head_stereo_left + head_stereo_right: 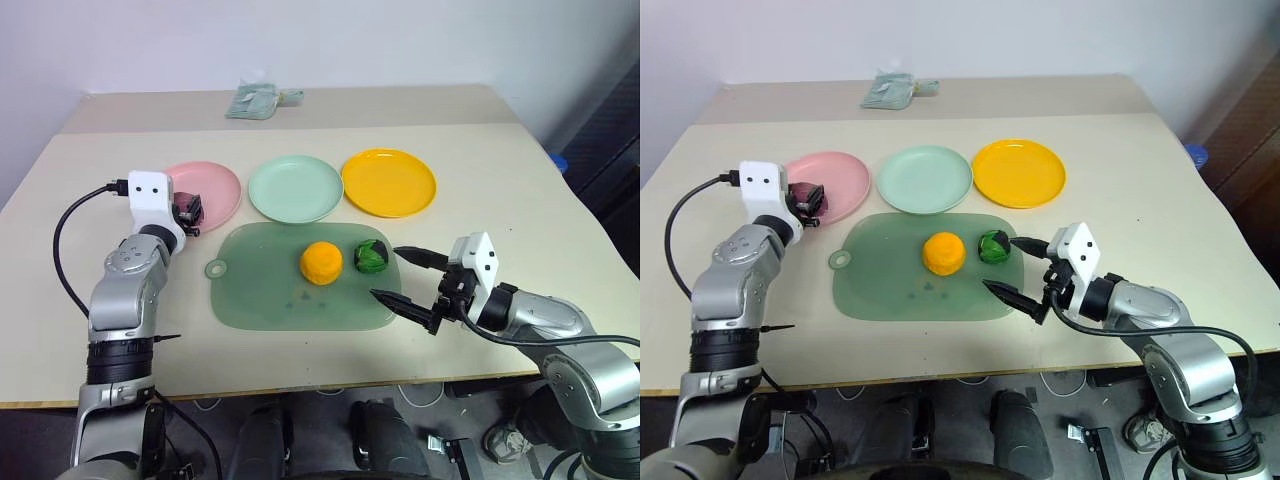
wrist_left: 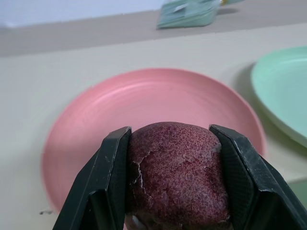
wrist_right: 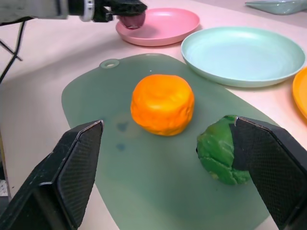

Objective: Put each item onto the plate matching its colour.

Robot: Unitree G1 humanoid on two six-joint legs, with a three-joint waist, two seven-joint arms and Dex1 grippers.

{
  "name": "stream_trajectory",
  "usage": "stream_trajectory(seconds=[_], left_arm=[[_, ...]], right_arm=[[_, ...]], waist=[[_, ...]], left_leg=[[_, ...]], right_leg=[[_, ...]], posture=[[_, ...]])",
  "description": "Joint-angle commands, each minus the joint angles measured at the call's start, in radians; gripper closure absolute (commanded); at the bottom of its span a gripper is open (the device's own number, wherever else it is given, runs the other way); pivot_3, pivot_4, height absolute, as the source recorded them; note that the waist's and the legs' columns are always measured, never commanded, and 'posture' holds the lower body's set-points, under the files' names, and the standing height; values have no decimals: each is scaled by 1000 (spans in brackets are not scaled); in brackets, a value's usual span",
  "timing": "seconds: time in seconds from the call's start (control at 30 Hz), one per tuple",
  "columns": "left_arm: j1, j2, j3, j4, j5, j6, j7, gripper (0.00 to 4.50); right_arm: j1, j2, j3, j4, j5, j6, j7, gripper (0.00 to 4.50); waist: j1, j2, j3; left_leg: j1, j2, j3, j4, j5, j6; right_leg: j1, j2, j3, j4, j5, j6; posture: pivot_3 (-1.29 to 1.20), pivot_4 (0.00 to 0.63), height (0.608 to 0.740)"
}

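Nearest the head camera, the right gripper (image 1: 400, 276) is held with its two black fingers spread wide and empty, just beside the bright green roundish lump with a black patch (image 1: 372, 257). That lump and the orange roundish lump (image 1: 321, 263) are seen resting on the translucent green rounded-rectangle mat (image 1: 265, 290). The dark red-maroon cracked lump (image 2: 177, 179) is clamped between the fingers of the left gripper (image 1: 190, 212), over the near edge of the round pink plastic plate (image 1: 215, 185). The pale mint green round plate (image 1: 296, 188) and yellow-orange round plate (image 1: 389, 182) are set in a row beyond the mat on the beige table (image 1: 500, 170).
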Motion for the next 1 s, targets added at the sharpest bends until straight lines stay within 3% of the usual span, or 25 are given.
stream_trajectory(seconds=[0.03, 0.13, 0.3, 0.33, 0.47, 0.7, 0.87, 1.0], left_arm=[[-84, 8, 9, 138, 42, -64, 39, 2372], [-126, 10, 13, 228, 41, -110, 29, 2372], [-113, 32, 23, 244, 41, -143, 19, 139], [-97, 40, 37, 224, 36, -148, 19, 25], [-26, 64, 103, 103, -12, -164, 4, 25], [239, 162, 191, -228, -146, -127, -208, 25], [609, 255, 254, -483, -269, -99, -474, 25], [771, 277, 250, -598, -318, -106, -582, 25]], right_arm=[[-10, 7, -6, 3, -1, -19, 5, 0], [-2, 9, -9, -1, -7, -26, -1, 0], [-1, 17, -25, -2, -10, -21, -34, 0], [-8, 16, -28, -3, -2, -9, -39, 0], [-39, 11, -9, -26, 15, 18, -41, 0], [-217, 97, 153, 17, -64, 29, -81, 0], [-331, 166, 307, 152, -185, 0, -71, 0], [-361, 196, 343, 240, -252, -27, -79, 0]], waist=[[1, 0, 0], [-1, 0, 0], [-4, 0, 0], [-5, 0, 0], [-8, 0, 0], [-6, 0, 0], [-16, -2, -1], [-1, -2, -1]], left_leg=[[0, 0, 0, 0, 0, 0], [0, -1, 0, 0, 0, 0], [-1, 0, 0, 0, 0, 0], [-1, 0, 0, 0, 0, 0], [0, 1, 0, 0, 0, 0], [0, 3, 0, -1, 0, -1], [0, 3, 2, -1, 0, 0], [-1, 3, 0, -1, 0, -1]], right_leg=[[0, 0, 0, 0, 0, 0], [0, 0, 0, 0, 1, 1], [0, 0, 0, 0, 1, 2], [0, 0, 0, 0, 1, 2], [0, 0, 0, 0, 1, 2], [-1, 0, 0, 1, 1, 1], [-1, -3, 0, 0, -1, -2], [-2, -4, -1, 0, -2, -4]], posture=[[0, 150, 740], [0, 150, 740], [0, 150, 740], [0, 150, 740], [0, 150, 740], [0, 150, 740], [0, 150, 740], [0, 150, 740]])
